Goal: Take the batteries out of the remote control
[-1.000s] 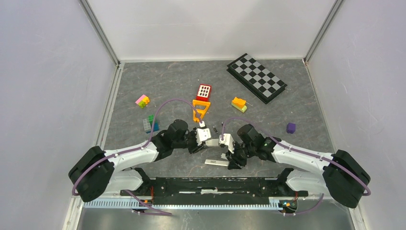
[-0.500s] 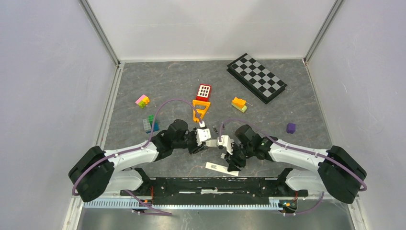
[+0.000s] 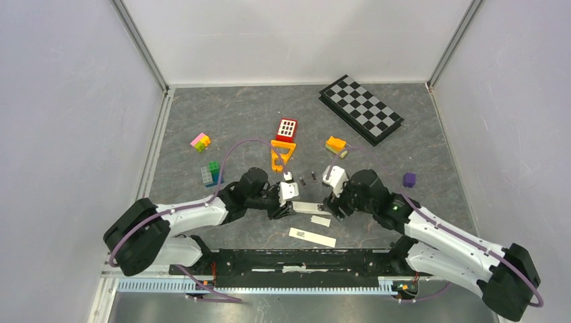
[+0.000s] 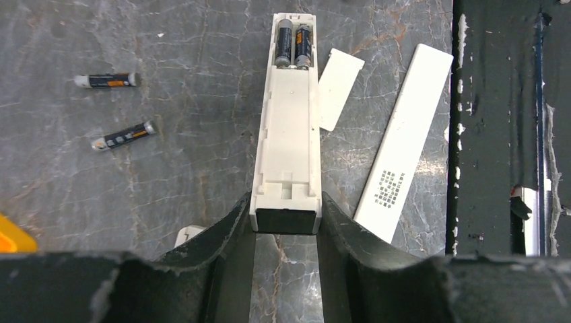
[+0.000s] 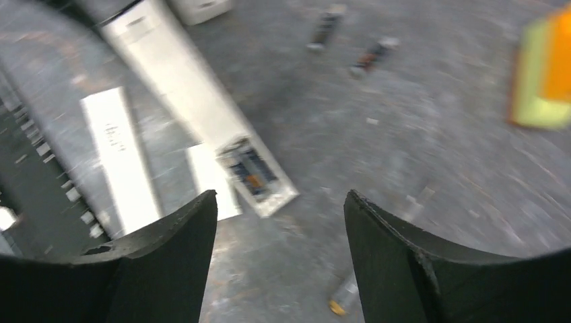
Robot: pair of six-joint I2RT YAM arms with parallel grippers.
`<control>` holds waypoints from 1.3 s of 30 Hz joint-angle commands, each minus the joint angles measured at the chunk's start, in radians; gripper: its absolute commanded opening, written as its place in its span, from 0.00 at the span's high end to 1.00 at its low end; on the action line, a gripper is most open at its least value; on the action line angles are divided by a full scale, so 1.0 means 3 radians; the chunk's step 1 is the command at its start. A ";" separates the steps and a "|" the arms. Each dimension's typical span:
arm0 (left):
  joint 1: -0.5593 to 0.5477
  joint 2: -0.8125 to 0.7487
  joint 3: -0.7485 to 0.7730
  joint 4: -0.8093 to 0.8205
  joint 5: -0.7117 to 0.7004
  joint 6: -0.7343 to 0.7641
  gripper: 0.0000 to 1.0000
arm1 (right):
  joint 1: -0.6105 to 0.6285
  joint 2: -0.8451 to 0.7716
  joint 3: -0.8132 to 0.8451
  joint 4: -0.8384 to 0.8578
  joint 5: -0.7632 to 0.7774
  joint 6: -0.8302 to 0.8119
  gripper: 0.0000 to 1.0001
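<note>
My left gripper [image 4: 286,210] [image 3: 288,199] is shut on the near end of the white remote control [image 4: 286,134] [image 3: 307,206], which it holds back-up above the table. At its far end the compartment is uncovered, with two batteries [image 4: 293,46] seated in it. Two more batteries [image 4: 108,81] [image 4: 123,135] lie loose on the table to the left, also showing as batteries [image 3: 304,180] in the top view. The small white cover [image 4: 340,87] [image 3: 321,221] rests beside the compartment. My right gripper [image 5: 279,202] [image 3: 332,196] hangs open and empty just past the remote's [image 5: 195,101] compartment end.
A long flat white panel [image 4: 404,145] [image 3: 312,236] lies near the front rail [image 3: 296,259]. An orange-and-green block [image 5: 545,74] [image 3: 336,146], an orange-and-red toy [image 3: 284,141], a checkerboard [image 3: 361,109], coloured bricks [image 3: 211,173] and a purple cube [image 3: 409,180] sit farther back. The right wrist view is blurred.
The right gripper has opened and swung from the front of the table to beyond the remote's compartment end. The white cover now lies on the table. The left gripper kept its hold.
</note>
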 commanded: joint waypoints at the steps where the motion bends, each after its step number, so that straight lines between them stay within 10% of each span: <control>1: -0.0006 0.0169 0.0179 0.0346 0.0233 -0.0242 0.93 | -0.0255 -0.0117 0.0132 0.0059 0.1057 0.0348 0.27; 18: -0.0141 0.0672 0.0534 0.0157 -0.0388 -0.0224 0.57 | -0.1372 0.0297 -0.0033 0.0070 0.0649 0.1170 0.36; 26: -0.0144 0.0649 0.0531 0.0165 -0.0383 -0.0199 0.35 | -0.1408 0.0469 -0.0050 0.0075 0.0485 0.1203 0.38; 36: -0.0144 0.0181 0.0509 0.0216 -0.0421 -0.0451 0.30 | -0.1410 0.0563 -0.0185 0.0064 0.0502 0.1119 0.44; 39: -0.0143 0.0041 0.0465 0.0310 -0.0417 -0.0628 0.12 | -0.1406 0.0631 -0.0232 0.0069 0.0485 0.1159 0.48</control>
